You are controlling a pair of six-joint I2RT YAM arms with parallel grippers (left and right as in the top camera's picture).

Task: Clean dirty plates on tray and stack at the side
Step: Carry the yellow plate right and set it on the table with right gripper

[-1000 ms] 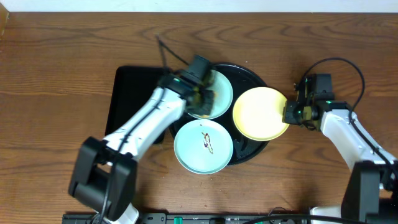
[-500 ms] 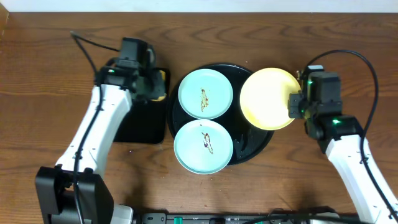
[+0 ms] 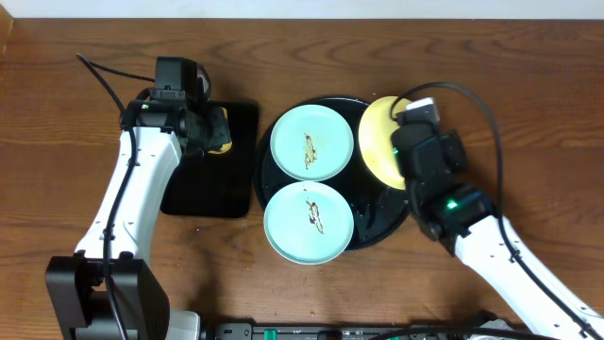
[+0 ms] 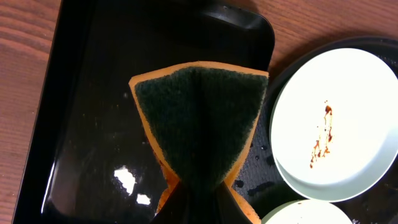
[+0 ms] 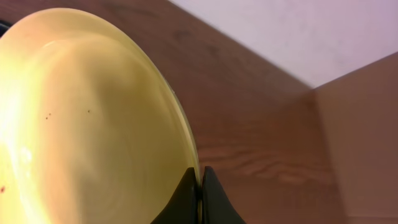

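Right fingers (image 5: 185,202) clamp yellow plate (image 3: 377,142), tilted over tray (image 3: 382,222), seemingly clean; left fingers (image 4: 186,208) pinch sponge (image 4: 199,118). Next: stack it beside tray.

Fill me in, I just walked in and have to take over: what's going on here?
The left gripper is shut on a green-faced orange sponge, held above the rectangular black tray. The right gripper pinches the rim of the yellow plate, tilted steeply by the round tray and its far right rim. Two blue-green plates lie flat on the round tray, each with a brown smear at its centre, so neither looks wiped yet.
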